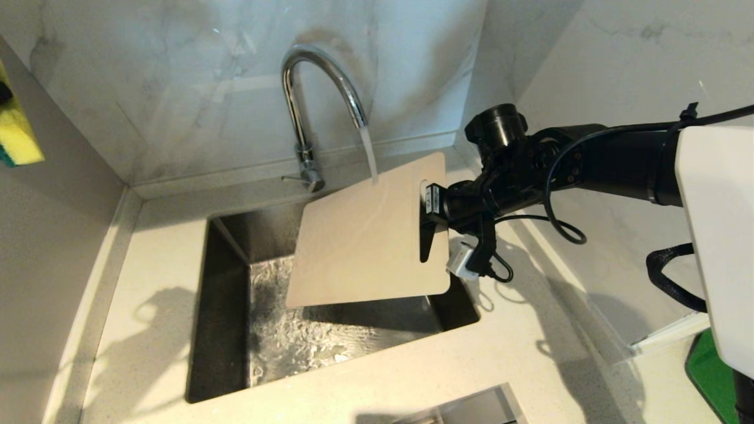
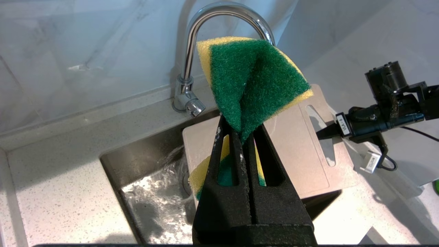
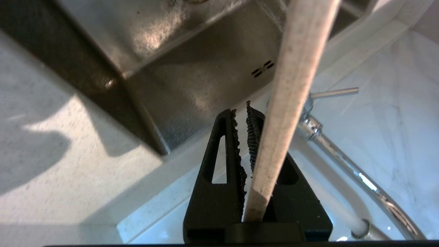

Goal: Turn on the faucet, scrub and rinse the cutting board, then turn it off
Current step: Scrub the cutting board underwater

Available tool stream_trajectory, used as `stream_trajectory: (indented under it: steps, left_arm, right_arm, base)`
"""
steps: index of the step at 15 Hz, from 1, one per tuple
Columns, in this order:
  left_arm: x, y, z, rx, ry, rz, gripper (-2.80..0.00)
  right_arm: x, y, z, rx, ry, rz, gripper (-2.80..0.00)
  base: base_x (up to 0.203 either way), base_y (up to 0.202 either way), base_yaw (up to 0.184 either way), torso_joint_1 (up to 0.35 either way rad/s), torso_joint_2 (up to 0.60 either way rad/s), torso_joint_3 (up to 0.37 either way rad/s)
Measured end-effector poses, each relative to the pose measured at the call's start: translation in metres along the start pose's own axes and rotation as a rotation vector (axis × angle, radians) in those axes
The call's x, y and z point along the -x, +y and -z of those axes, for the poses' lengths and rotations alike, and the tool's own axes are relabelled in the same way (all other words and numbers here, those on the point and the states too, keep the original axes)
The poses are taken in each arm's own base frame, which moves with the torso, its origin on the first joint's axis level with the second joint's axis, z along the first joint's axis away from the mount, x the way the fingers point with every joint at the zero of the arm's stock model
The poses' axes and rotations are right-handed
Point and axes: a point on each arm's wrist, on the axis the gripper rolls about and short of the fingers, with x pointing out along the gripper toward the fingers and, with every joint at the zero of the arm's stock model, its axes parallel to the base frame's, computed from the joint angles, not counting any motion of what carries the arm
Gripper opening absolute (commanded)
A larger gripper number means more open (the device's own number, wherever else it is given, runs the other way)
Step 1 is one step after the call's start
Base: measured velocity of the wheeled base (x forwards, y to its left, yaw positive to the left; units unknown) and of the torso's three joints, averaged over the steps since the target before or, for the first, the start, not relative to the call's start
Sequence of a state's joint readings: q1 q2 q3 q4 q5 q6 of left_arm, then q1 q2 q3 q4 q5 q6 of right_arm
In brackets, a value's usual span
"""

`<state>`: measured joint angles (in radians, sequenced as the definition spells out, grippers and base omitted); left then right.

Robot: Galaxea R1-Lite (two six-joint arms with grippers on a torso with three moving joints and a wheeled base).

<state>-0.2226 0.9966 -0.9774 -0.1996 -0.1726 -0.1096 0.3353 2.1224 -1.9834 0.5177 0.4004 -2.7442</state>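
Rinsing is under way: the right gripper (image 1: 428, 219) clamps the cutting board (image 1: 365, 235) by its handle end, tilted over the sink (image 1: 224, 330) beneath the running faucet (image 1: 306, 106). The left gripper (image 2: 244, 137), clamped on a sponge (image 2: 250, 85), seems held clear. Next, probably, the lever.

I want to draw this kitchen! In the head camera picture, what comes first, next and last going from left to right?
Yellow sponge → sink → faucet → cutting board → right gripper, its jaws shut on the board's edge → the robot's white body.
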Motion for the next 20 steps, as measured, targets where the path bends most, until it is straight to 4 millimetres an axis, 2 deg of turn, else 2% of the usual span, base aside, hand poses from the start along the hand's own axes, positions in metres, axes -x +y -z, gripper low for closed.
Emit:
stream_trajectory:
  steps: [12, 17, 20]
  left_arm:
    - [0.000, 0.000, 0.000, 0.000, -0.001, 0.000, -2.80]
    - [0.000, 0.000, 0.000, 0.000, 0.000, 0.000, -2.80]
    - [-0.001, 0.000, 0.002, 0.001, 0.009, -0.001, -2.80]
  right_arm:
    - [-0.007, 0.001, -0.001, 0.005, -0.002, 0.013, -2.80]
    - [-0.008, -0.011, -0.009, 0.015, -0.037, 0.031, -2.80]
    - [0.000, -0.017, -0.011, 0.020, -0.041, 0.039, -2.80]
  base:
    - [0.000, 0.000, 0.000, 0.000, 0.00, 0.000]
    - [0.000, 0.000, 0.000, 0.000, 0.00, 0.000]
    - [0.000, 0.000, 0.000, 0.000, 0.00, 0.000]
